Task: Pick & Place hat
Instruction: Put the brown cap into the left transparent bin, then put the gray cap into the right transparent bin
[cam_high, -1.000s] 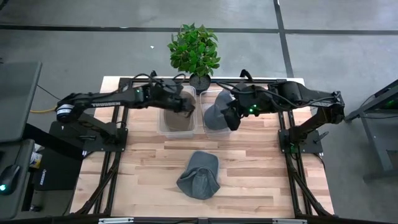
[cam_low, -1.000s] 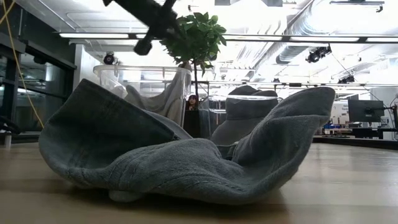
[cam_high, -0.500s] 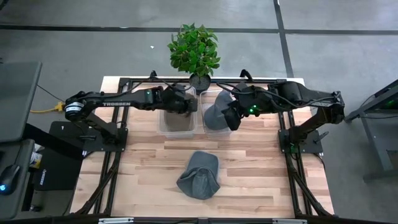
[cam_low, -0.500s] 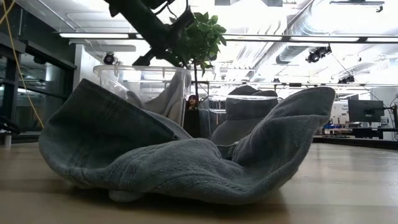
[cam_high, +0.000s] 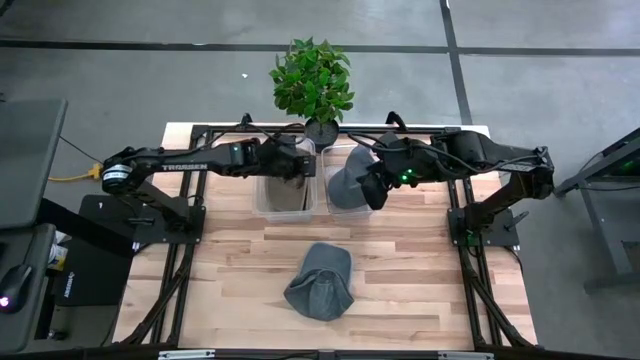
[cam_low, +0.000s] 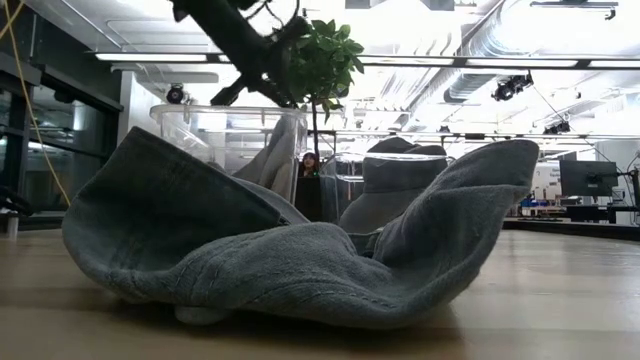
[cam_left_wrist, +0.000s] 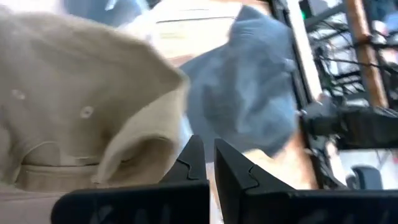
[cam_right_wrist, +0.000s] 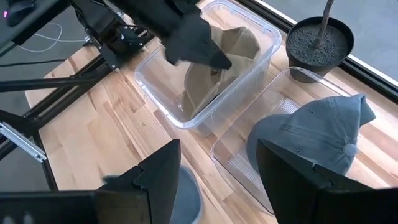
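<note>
At desk 12 o'clock | left tool (cam_high: 297, 163) shut, empty, above tan hat (cam_right_wrist: 214, 65) inside left bin (cam_right_wrist: 163, 103) | right tool (cam_high: 372, 190) spread over grey hat (cam_right_wrist: 317, 140) | third hat (cam_high: 320, 281) at 6 o'clock, untouched.

You are looking at a pale wood-grain table (cam_high: 400, 250) crossed by black frame rails, with both arms dark. At lower centre of the high view lies a grey-blue hat (cam_high: 320, 281). Near the top centre, a clear plastic bin (cam_right_wrist: 163, 99) holds a tan hat (cam_right_wrist: 214, 68), its cloth plain with small stitched eyelets, and a second clear bin (cam_right_wrist: 239, 158) carries another grey-blue hat (cam_right_wrist: 311, 137). Above them in the high view, the potted plant (cam_high: 312, 78) shows bright green leaves over a dark pot of grey gravel. The floor (cam_high: 150, 60) around the table is grey with dark seams.
</note>
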